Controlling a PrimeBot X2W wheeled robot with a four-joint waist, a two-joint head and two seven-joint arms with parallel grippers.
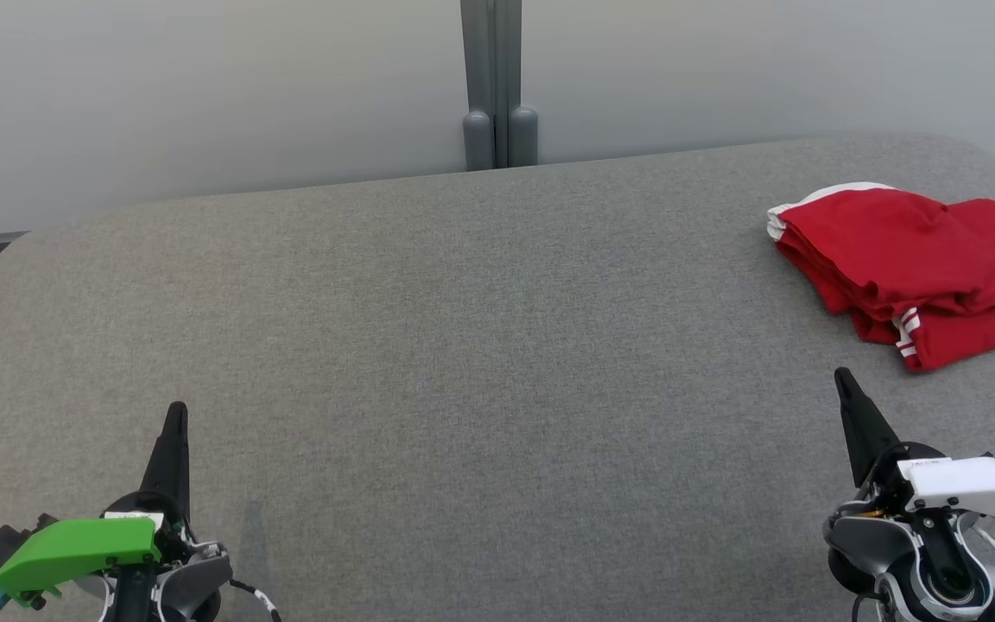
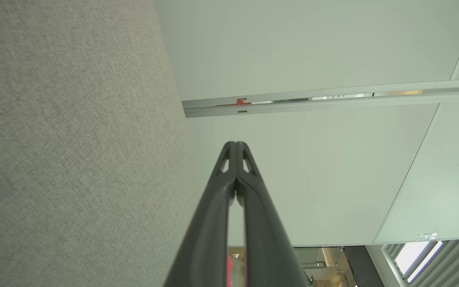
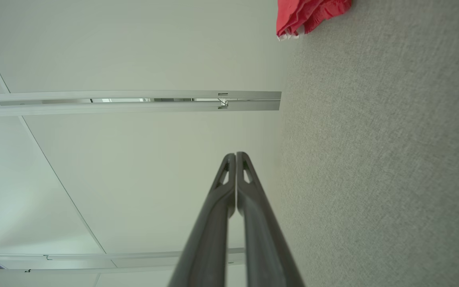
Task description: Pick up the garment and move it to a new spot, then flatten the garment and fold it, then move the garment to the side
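Two tools sit low at the near edge of a wide grey fabric surface (image 1: pixel 463 345), each with its two long dark fingers pressed together and nothing between them: the left tool (image 1: pixel 176 415) at the lower left and the right tool (image 1: pixel 843 378) at the lower right, both pointing away from the robot. The garment (image 1: pixel 912 259) lies at the far right of the surface, ahead of the right tool and a little to its right, near it but not touching. It is well apart from the left tool, so the right arm is clearly the nearer one. The garment is bright red with white trim, gathered into a loose, layered bundle rather than spread flat. Its long axis runs roughly across the surface, slanting from the far left corner towards the near right. A white band shows at the far left corner, and short white stripes mark a hem on the near edge.
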